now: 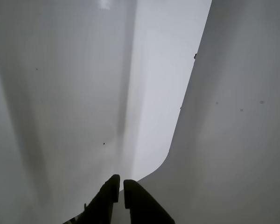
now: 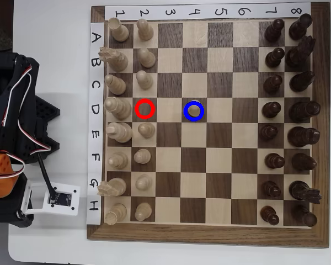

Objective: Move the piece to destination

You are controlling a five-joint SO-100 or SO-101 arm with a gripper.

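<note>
One small pale cream wooden pawn point(image 2: 194, 110) upright inside the blue-ringed dark square point(image 2: 186, 104) on the wooden chessboard point(image 2: 209, 234); black gripper point(image 1: 121, 186) nearly closed, empty, above white table point(image 1: 60, 93).

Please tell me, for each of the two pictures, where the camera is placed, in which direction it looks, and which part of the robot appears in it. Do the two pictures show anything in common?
Wrist view: rides on the arm, looking at a blank white surface; the dark gripper, fingertips nearly together, enters from the bottom edge.
Overhead view: fixed above, looking straight down on the chessboard; the folded arm lies off the board's left edge. The pale pawn stands inside the blue ring.
Shared: only the robot and perhaps the white table; no chess piece shows in the wrist view.
</note>
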